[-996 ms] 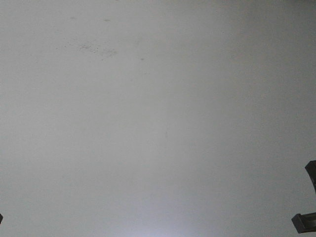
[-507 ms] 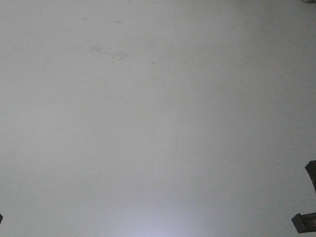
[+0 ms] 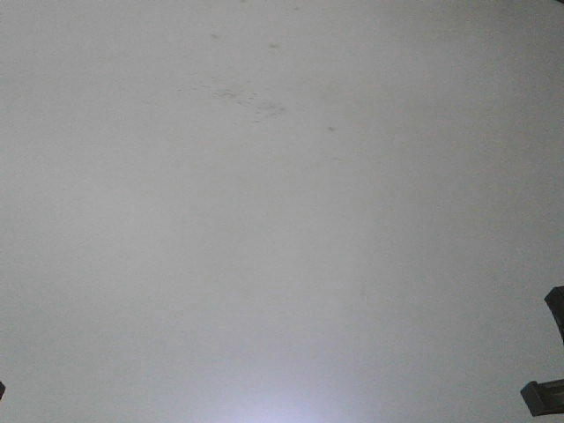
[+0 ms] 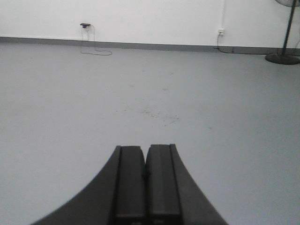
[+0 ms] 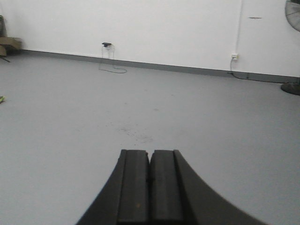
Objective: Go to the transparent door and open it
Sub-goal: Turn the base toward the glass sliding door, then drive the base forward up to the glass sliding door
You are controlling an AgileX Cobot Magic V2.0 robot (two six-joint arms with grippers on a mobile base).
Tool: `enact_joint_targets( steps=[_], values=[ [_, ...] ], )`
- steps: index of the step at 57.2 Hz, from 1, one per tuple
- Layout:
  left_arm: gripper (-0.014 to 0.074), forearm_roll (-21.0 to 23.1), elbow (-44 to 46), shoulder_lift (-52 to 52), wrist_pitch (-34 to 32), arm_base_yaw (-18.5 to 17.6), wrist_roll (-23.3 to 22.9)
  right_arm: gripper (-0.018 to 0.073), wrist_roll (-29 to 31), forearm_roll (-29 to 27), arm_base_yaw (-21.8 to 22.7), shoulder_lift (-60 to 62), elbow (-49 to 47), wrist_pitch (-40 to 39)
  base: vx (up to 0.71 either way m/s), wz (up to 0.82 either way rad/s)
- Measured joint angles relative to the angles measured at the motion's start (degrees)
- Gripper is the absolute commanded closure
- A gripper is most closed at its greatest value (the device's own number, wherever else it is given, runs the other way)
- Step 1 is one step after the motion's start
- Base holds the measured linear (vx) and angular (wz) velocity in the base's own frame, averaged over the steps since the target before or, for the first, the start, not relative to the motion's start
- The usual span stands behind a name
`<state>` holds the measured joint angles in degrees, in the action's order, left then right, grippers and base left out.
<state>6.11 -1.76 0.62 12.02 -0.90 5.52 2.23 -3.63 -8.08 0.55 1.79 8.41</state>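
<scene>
The transparent door is out of view in every frame. My left gripper (image 4: 145, 146) is shut and empty, its black fingers pressed together above bare grey floor. My right gripper (image 5: 149, 151) is also shut and empty, pointing over the same floor toward a white wall. In the front view only a dark part of the right arm (image 3: 551, 392) shows at the lower right and a small dark edge at the lower left, and the grey floor (image 3: 282, 264) fills the frame.
A patch of dark specks (image 3: 251, 99) marks the floor; it also shows in the left wrist view (image 4: 159, 114). A white wall (image 5: 164, 28) with a grey skirting runs across the back. A cable and plug (image 5: 108, 49), a wall socket (image 5: 234, 57) and a fan stand base (image 4: 282, 57) lie along it.
The speck patch has drifted right and down in the front view, so the base is moving over the floor. The arm parts at the frame edges have not moved.
</scene>
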Motion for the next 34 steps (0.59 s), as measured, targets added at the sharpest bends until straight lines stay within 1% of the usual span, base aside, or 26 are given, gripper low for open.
enact_joint_targets(
  steps=[34],
  values=[
    [0.0603,0.0,0.0,0.0,0.0,0.0,0.0,0.0564,0.0,0.0,0.0,0.0,0.0,0.0,0.35,0.48]
  ],
)
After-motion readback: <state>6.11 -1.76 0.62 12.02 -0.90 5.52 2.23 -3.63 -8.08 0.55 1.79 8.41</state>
